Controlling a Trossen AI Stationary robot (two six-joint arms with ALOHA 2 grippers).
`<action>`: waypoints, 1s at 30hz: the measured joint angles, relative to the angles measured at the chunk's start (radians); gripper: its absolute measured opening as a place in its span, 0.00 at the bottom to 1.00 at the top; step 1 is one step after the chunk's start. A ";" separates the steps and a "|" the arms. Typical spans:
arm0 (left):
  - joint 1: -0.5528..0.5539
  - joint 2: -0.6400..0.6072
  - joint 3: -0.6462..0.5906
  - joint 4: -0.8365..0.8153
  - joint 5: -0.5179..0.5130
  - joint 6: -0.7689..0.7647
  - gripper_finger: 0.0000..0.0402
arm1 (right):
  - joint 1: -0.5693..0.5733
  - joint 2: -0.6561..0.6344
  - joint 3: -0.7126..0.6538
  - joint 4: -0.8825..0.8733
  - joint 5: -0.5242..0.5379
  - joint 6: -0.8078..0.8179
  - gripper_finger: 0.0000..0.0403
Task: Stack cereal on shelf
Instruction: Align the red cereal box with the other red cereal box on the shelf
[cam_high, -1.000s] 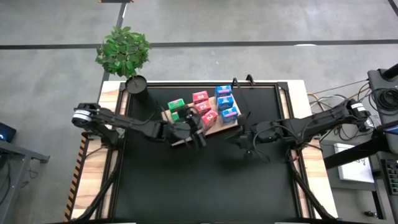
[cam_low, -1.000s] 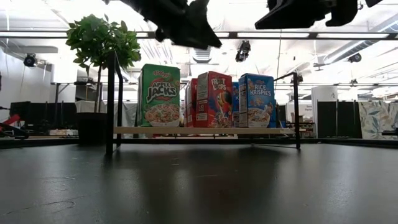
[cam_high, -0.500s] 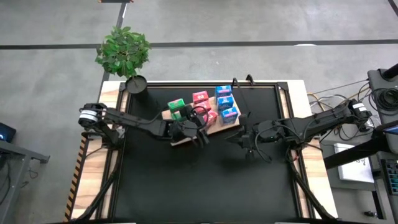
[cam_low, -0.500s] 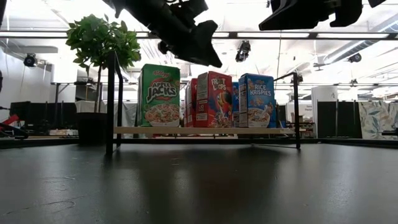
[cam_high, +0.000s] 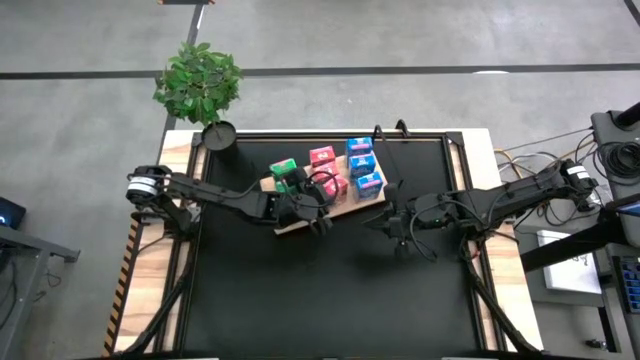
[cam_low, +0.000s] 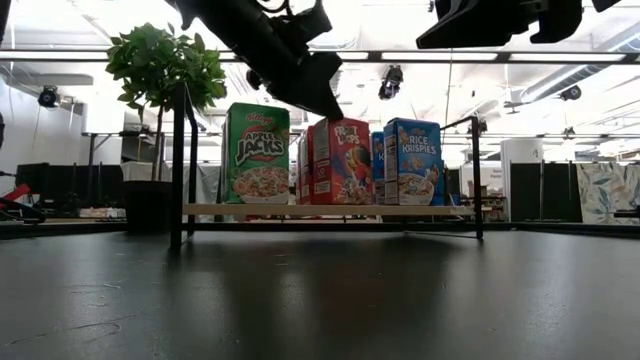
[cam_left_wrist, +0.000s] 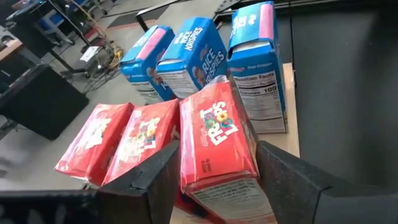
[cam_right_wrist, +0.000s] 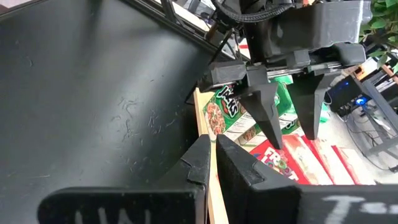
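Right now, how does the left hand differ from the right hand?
The left hand has its fingers spread on either side of a red Froot Loops box on the wooden board, while the right hand has its fingers pressed together on nothing. In the high view the left hand sits over the board among the boxes, while the right hand hangs over the black mat beside the board. Both are dark and two-fingered.

Green boxes (cam_high: 285, 172) perhaps partly hidden overhead.
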 joint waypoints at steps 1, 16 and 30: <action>-0.001 -0.002 0.000 -0.004 0.000 -0.004 0.48 | 0.000 0.000 0.000 0.000 0.000 0.000 0.04; 0.020 0.021 0.106 0.059 0.056 0.208 0.27 | 0.000 0.000 0.000 -0.005 0.001 0.000 0.04; 0.054 0.067 0.103 -0.010 0.056 0.188 0.03 | 0.000 0.001 0.000 -0.008 0.001 -0.007 0.04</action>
